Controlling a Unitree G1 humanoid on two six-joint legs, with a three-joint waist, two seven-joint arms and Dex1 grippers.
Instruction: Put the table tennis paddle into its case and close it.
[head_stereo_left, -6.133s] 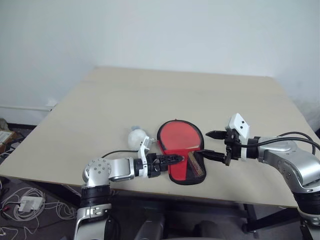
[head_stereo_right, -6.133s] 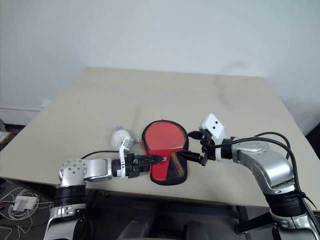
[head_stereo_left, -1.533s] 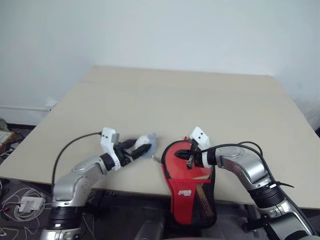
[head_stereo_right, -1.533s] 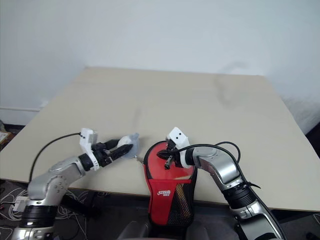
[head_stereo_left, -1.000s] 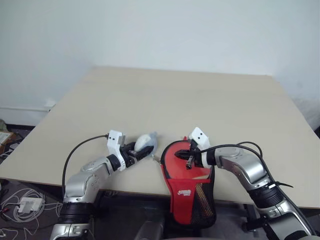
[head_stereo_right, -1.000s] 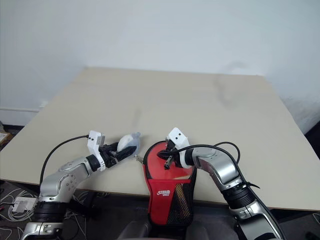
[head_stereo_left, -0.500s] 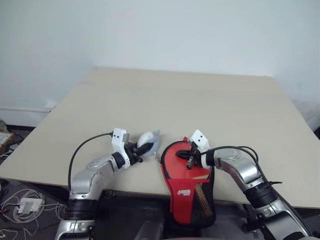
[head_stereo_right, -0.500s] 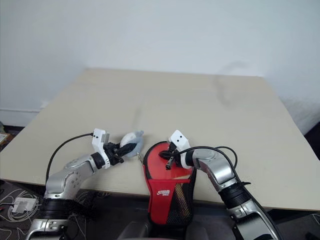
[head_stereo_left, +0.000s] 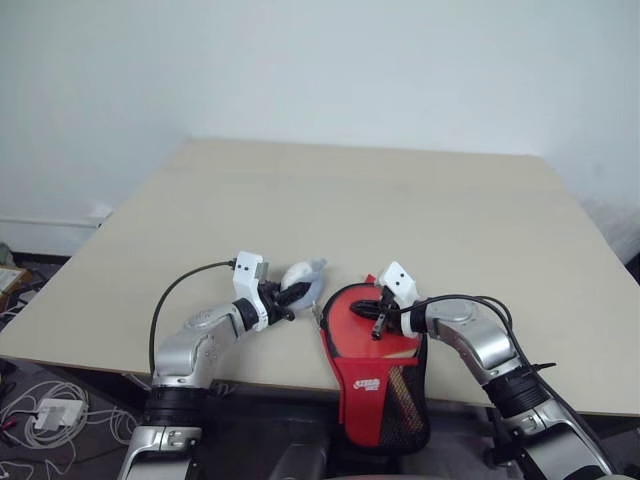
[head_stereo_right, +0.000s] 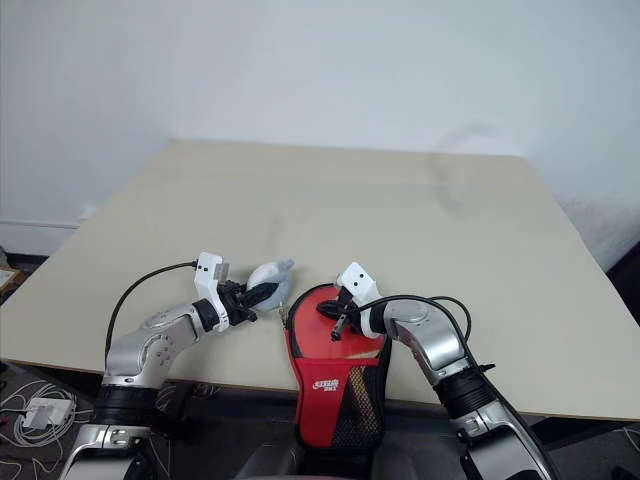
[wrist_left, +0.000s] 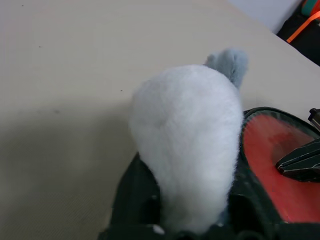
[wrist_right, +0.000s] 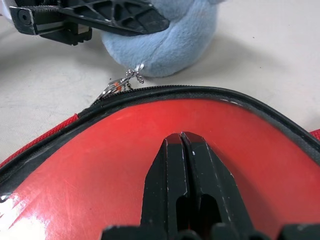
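Since the earlier frames, the left claw (head_stereo_left: 291, 296) has moved left and taken hold of a whitish plush wad (head_stereo_left: 300, 276), and now sits just left of the case (head_stereo_left: 375, 375). Its fingers are nearly closed around the wad, which bulges out between them in the left wrist view. The right claw (head_stereo_left: 377, 311) is fully closed, its two fingers pressed together; its tip lies over the red inside the open mouth of the case. Whether it pinches fabric or merely presses is not clear.

The case hangs over the near edge of the worktop: its round upper part rests on the surface, its narrow red and black end with the white logo droops below. Its long axis runs from far to near. A small metal zipper pull (wrist_right: 125, 80) lies at the rim on the left side, just beside the wad, so the left arm is the nearer one to it.

The table tennis paddle (wrist_right: 165, 150) is judged to be the glossy red face inside the zipper rim; its handle is hidden within the hanging pouch. How far the zipper is drawn cannot be made out.
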